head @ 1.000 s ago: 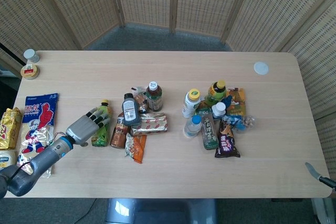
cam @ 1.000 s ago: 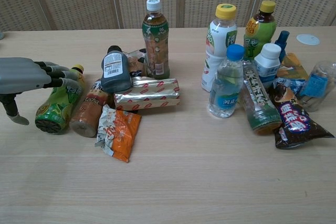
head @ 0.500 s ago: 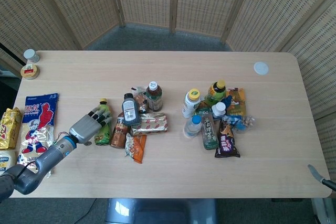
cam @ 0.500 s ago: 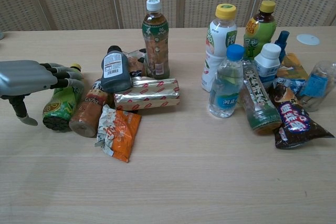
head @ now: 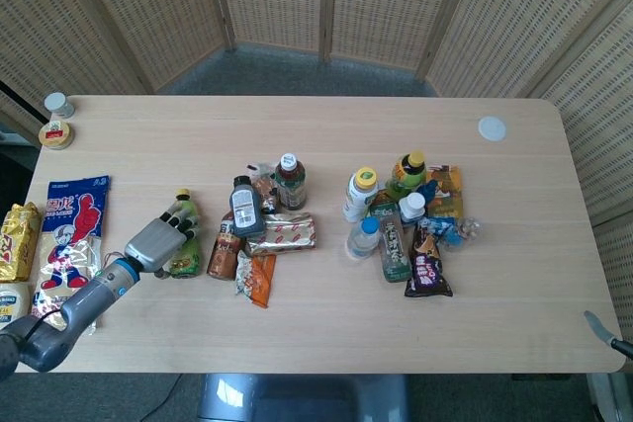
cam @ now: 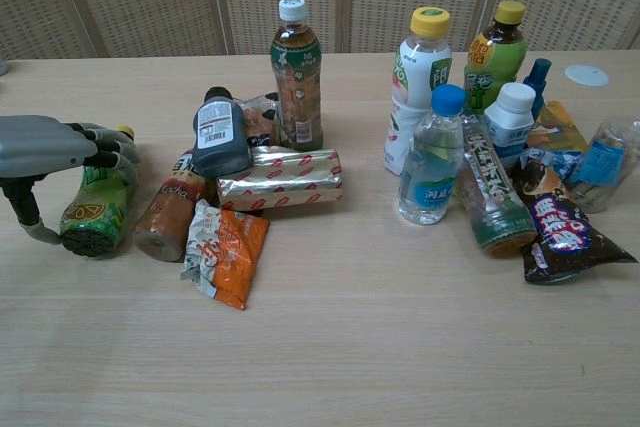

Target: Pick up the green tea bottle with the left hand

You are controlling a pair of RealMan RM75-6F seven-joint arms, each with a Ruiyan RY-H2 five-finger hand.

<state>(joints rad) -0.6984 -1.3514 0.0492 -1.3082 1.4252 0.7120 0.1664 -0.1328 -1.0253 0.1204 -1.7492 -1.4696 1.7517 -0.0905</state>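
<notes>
Wicker screens backing table (head: pixel 297 135). Green tea bottle (cam: pixel 95 209) is lying on its side, left of brown bottle (cam: pixel 168 214). Left hand (cam: pixel 45 152) is arching over it, fingers (cam: pixel 108 150) draped, thumb below, not clamped. Likely light, slick, round plastic; grasp mid-body.

Labels on bottles and snack packets too small or blurred to read

Left hand (head: pixel 155 241) fingers (head: pixel 178 223) over lying green tea bottle (head: pixel 184 257)
</notes>
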